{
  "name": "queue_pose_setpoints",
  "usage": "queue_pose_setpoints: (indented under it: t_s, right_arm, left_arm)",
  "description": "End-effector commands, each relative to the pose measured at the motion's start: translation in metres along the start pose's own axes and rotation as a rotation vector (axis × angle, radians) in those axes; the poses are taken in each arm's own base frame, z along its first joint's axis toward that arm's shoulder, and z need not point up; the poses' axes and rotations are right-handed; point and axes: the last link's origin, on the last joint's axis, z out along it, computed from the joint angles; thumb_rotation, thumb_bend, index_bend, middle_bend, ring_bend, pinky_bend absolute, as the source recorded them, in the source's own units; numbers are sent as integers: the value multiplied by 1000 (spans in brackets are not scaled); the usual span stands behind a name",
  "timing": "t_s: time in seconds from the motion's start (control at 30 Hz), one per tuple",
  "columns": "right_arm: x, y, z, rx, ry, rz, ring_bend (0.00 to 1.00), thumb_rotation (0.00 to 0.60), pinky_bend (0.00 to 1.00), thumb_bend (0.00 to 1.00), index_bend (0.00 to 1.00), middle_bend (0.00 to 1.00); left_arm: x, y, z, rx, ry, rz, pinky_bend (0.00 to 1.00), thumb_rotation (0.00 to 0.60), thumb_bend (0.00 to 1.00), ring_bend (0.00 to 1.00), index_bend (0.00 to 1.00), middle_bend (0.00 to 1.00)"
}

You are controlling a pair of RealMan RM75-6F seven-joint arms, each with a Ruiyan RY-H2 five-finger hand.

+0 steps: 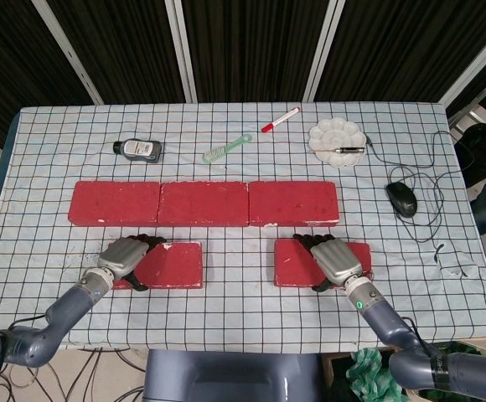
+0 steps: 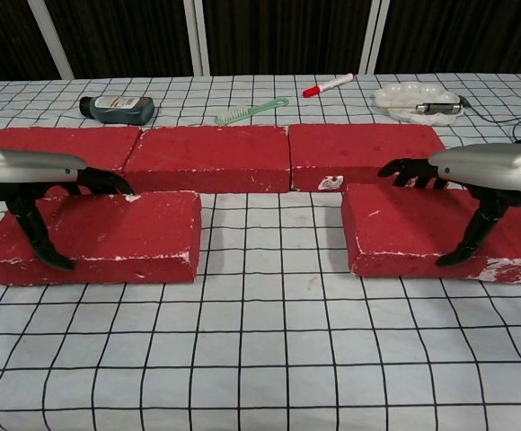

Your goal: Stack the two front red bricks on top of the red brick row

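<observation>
Your left hand [image 2: 29, 184] and right hand [image 2: 485, 180] each clamp a chalk-scuffed front red brick [image 2: 99, 235] [image 2: 422, 229], just before the brick row [image 1: 203, 203]

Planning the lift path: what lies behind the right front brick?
Behind the right front brick lies the brick row, then a palette. The right hand covers part of the brick's top.

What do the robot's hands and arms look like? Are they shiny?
Yes, a bit. The left hand and right hand have smooth silvery-grey metal backs and thin black fingers. The arms are rounded blue-grey tubes, and the right wrist carries a small green ring mark.
</observation>
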Motion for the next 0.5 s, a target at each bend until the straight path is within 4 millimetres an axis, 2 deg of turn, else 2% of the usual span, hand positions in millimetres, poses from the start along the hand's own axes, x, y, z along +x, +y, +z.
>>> queue_pose_setpoints:
  t_s: [0.03, 0.23, 0.33, 0.5]
  right_arm:
    - [15, 3, -6, -3, 44, 2, 204, 600, 235, 102, 51, 175]
    - [46, 13, -20, -19, 98, 43, 204, 600, 235, 102, 48, 174]
    - [61, 16, -13, -20, 101, 21, 205, 600, 235, 103, 49, 174]
    - [84, 10, 8, -3, 109, -14, 205, 600, 235, 102, 49, 174]
  left_arm:
    - [23, -2, -7, -2, 63, -2, 206, 600, 261, 101, 141, 198]
    - [65, -8, -18, 2, 143, 12, 205, 600, 260, 101, 141, 197]
    - [82, -13, -12, 11, 149, 23, 203, 600, 261, 101, 143, 197]
    - [117, -21, 8, 29, 171, 58, 193, 600, 260, 101, 144, 197]
